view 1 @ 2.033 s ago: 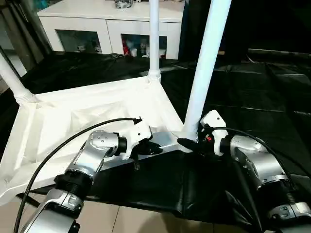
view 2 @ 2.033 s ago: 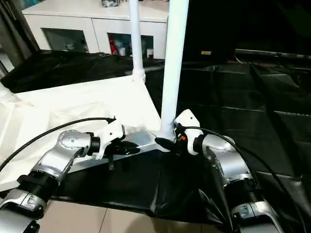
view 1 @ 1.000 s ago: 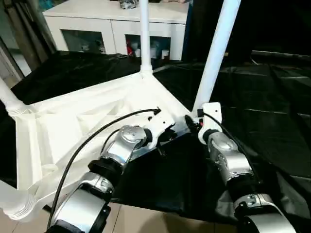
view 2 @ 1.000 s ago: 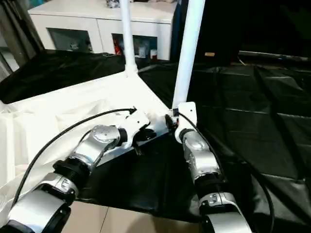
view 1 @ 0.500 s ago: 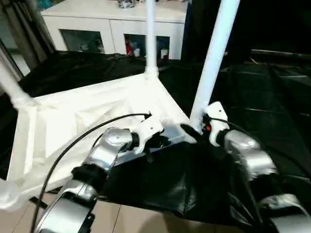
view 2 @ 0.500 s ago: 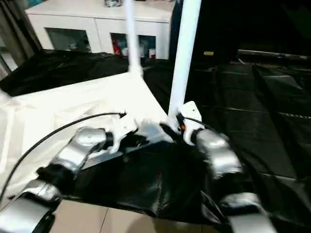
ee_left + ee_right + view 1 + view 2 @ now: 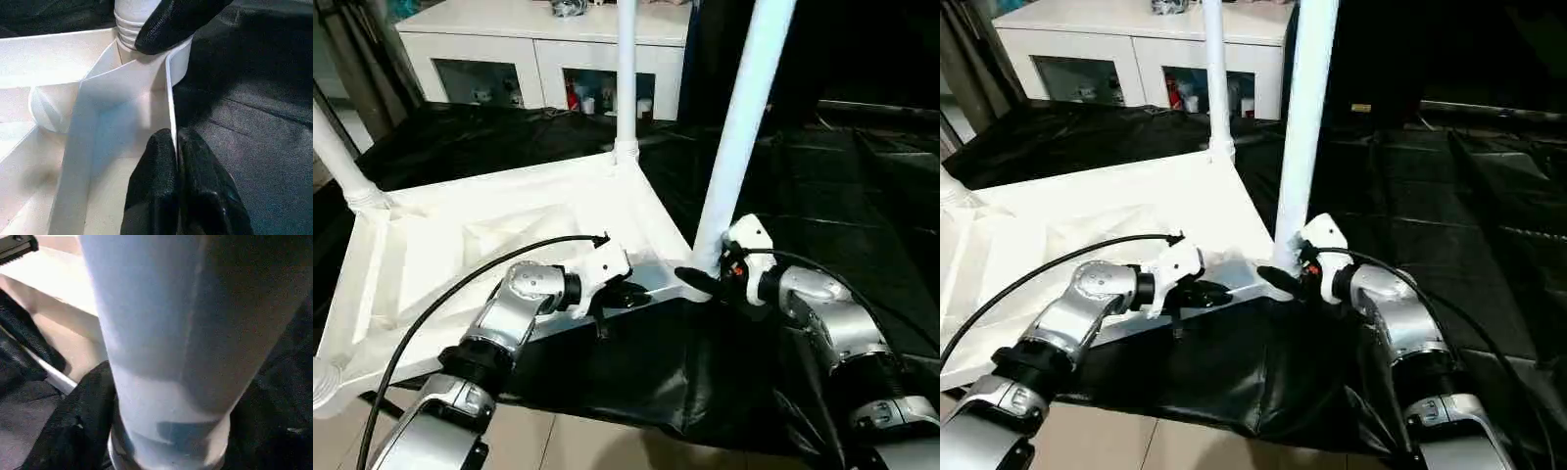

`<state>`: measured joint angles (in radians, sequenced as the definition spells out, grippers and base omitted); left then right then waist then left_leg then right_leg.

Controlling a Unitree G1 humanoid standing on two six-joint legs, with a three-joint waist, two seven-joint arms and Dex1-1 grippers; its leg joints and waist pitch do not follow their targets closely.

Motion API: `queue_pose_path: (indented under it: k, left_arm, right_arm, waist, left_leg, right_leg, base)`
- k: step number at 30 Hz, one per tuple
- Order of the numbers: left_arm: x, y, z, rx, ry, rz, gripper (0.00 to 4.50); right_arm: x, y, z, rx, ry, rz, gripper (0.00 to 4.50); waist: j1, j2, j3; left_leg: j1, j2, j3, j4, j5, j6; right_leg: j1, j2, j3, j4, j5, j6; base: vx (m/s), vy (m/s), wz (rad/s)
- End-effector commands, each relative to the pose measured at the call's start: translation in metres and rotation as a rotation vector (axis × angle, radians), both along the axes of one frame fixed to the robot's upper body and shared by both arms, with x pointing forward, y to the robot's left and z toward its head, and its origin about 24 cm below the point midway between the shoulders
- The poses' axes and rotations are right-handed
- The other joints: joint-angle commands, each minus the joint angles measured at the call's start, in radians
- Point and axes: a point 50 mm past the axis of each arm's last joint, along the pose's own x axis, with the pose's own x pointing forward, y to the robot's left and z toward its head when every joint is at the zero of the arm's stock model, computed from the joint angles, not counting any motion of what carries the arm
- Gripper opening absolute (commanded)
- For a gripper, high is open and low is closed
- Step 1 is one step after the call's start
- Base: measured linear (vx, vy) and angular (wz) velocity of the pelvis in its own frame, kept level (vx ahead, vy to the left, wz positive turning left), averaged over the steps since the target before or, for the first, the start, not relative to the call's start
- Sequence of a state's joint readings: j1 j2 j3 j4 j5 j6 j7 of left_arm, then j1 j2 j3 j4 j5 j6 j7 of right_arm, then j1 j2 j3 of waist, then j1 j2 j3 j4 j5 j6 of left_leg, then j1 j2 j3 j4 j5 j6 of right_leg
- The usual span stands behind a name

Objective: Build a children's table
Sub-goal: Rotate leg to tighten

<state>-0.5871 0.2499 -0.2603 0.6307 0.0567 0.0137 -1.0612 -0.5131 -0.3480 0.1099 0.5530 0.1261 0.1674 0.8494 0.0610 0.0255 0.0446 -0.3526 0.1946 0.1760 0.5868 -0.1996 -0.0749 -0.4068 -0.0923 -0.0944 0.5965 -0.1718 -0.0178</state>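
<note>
The white tabletop lies underside up on a black sheet. My left gripper is shut on its thin near rim, close to the right corner socket. A long white leg stands in that socket, leaning slightly right. My right gripper is shut on the base of this leg, with one black finger against its side. Another leg stands in the far corner, and a third leg rises at the left corner. A fourth leg's base shows at the near left corner.
A white cabinet with glass doors stands behind the work. The black sheet covers the surface to the right and ends in a hanging edge just in front of my arms. Pale floor lies below it.
The whole picture shifted only slightly with my head. Both grippers keep their holds, the left on the rim and the right on the leg's base. The tabletop sits about as before.
</note>
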Motion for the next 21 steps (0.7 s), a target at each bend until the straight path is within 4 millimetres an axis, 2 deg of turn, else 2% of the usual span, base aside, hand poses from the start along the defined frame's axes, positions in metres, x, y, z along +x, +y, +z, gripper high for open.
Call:
queue_pose_path:
  k: [1,5,8,10,11,12,13,14,15,16,18,19,20,21]
  left_arm:
    - [-0.003,-0.001,0.007,-0.083,-0.01,-0.028,0.0]
    - [-0.003,0.001,0.008,-0.083,-0.007,-0.021,0.0]
    - [0.001,0.001,0.007,-0.071,-0.012,0.025,0.0]
    - [0.01,0.0,0.006,-0.061,-0.029,0.12,0.0]
    - [0.01,0.0,0.006,-0.061,-0.029,0.12,0.0]
    - [0.018,-0.003,0.005,-0.035,-0.035,0.209,0.0]
    - [0.018,-0.003,0.005,-0.035,-0.035,0.209,0.0]
    - [0.021,-0.006,0.004,-0.021,-0.035,0.242,0.0]
    - [0.026,-0.012,0.003,-0.014,-0.034,0.3,0.0]
    - [0.026,-0.012,0.003,-0.014,-0.034,0.3,0.0]
    - [0.033,-0.023,0.003,-0.001,-0.029,0.381,0.0]
    - [0.034,-0.031,0.003,0.001,-0.031,0.395,0.0]
    - [0.034,-0.031,0.003,0.001,-0.031,0.395,0.0]
    - [0.034,-0.041,0.004,-0.005,-0.041,0.385,0.0]
  right_arm:
    - [-0.001,-0.004,0.001,-0.01,0.007,-0.004,2.97]
    - [-0.001,-0.003,0.0,-0.003,0.018,-0.002,2.72]
    - [0.0,-0.002,-0.005,0.008,0.034,-0.069,2.69]
    - [0.007,-0.004,-0.013,-0.002,0.032,-0.249,2.67]
    - [0.007,-0.004,-0.013,-0.002,0.032,-0.249,2.67]
    - [0.014,-0.008,-0.02,0.009,0.051,-0.48,2.67]
    - [0.014,-0.008,-0.02,0.009,0.051,-0.48,2.67]
    - [0.015,-0.009,-0.025,0.014,0.069,-0.57,2.67]
    - [0.015,-0.005,-0.03,0.027,0.088,-0.641,2.67]
    - [0.015,-0.005,-0.03,0.027,0.088,-0.641,2.67]
    - [0.016,0.006,-0.035,0.024,0.078,-0.723,2.67]
    - [0.016,0.014,-0.036,0.04,0.075,-0.741,2.67]
    - [0.016,0.014,-0.036,0.04,0.075,-0.741,2.67]
    - [0.016,0.026,-0.035,0.059,0.067,-0.736,2.67]
  waist:
    - [0.005,-0.028,-0.063]
    - [0.004,-0.028,-0.062]
    - [0.003,-0.025,-0.061]
    - [0.0,-0.025,-0.06]
    - [-0.002,-0.026,-0.061]
    - [-0.004,-0.024,-0.06]
    - [-0.008,-0.021,-0.058]
    - [-0.008,-0.022,-0.062]
    - [-0.007,-0.021,-0.062]
    - [-0.007,-0.018,-0.062]
    - [-0.004,-0.017,-0.066]
    - [-0.003,-0.012,-0.066]
    - [0.0,-0.016,-0.066]
    - [0.002,-0.015,-0.066]
  left_leg:
    - [-0.008,0.031,-0.002,-0.058,-0.102,0.107]
    - [-0.008,0.031,-0.002,-0.058,-0.106,0.106]
    - [-0.008,0.03,-0.002,-0.06,-0.115,0.097]
    - [-0.007,0.027,-0.003,-0.061,-0.119,0.084]
    - [-0.006,0.027,-0.003,-0.061,-0.122,0.077]
    - [-0.005,0.027,-0.003,-0.062,-0.129,0.066]
    - [-0.003,0.026,-0.002,-0.064,-0.133,0.058]
    - [0.0,0.027,-0.006,-0.066,-0.135,0.042]
    - [0.002,0.027,-0.004,-0.065,-0.132,0.041]
    - [0.004,0.028,-0.002,-0.064,-0.127,0.041]
    - [0.0,0.024,-0.003,-0.061,-0.108,0.049]
    - [0.002,0.023,-0.001,-0.06,-0.109,0.051]
    - [0.005,0.023,0.0,-0.06,-0.112,0.055]
    - [0.001,0.023,-0.001,-0.061,-0.112,0.061]
  right_leg:
    - [0.062,-0.057,0.049,-0.065,-0.225,-0.206]
    - [0.061,-0.057,0.049,-0.066,-0.228,-0.208]
    - [0.061,-0.057,0.049,-0.069,-0.251,-0.199]
    - [0.059,-0.057,0.049,-0.072,-0.271,-0.191]
    - [0.058,-0.057,0.049,-0.073,-0.28,-0.187]
    - [0.058,-0.057,0.049,-0.075,-0.297,-0.179]
    - [0.053,-0.056,0.051,-0.077,-0.307,-0.177]
    - [0.057,-0.055,0.049,-0.076,-0.31,-0.175]
    - [0.055,-0.055,0.05,-0.075,-0.293,-0.178]
    - [0.052,-0.054,0.053,-0.074,-0.254,-0.188]
    - [0.058,-0.055,0.053,-0.066,-0.188,-0.207]
    - [0.056,-0.055,0.054,-0.068,-0.182,-0.21]
    - [0.056,-0.054,0.054,-0.069,-0.176,-0.214]
    - [0.058,-0.055,0.053,-0.067,-0.17,-0.217]
  base:
    - [0.0,0.0,0.0]
    - [0.0,0.0,0.0]
    - [0.0,0.0,0.0]
    - [0.0,0.0,0.0]
    - [0.0,0.0,0.0]
    - [0.0,0.0,0.0]
    - [0.0,0.0,0.0]
    - [0.0,0.0,0.0]
    - [0.0,0.0,0.0]
    - [0.0,0.0,0.0]
    - [0.0,0.0,0.0]
    - [0.0,0.0,0.0]
    - [0.0,0.0,0.0]
    - [0.0,0.0,0.0]
